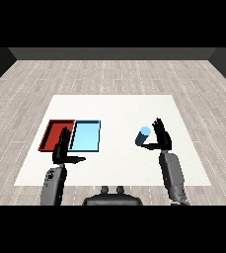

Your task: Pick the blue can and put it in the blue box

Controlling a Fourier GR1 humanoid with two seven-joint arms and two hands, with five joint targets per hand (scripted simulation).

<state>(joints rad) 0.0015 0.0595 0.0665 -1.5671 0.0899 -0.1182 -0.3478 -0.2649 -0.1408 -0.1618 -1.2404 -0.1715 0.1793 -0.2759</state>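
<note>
Robot hand (161, 137) partly hiding blue can (143, 136)

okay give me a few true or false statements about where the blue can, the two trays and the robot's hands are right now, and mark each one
1. The blue can is lying in the light blue tray. False: it is out on the white table, well to the right of both trays.
2. The red tray lies to the left of the light blue tray, side by side with it. True.
3. The right hand is right beside the can, fingers straight, thumb reaching under it. True.
4. The left hand is curled round the can. False: it is open, near the trays, holding nothing.
5. The can is nearer the left hand than the right. False: it is next to the right hand.
</note>
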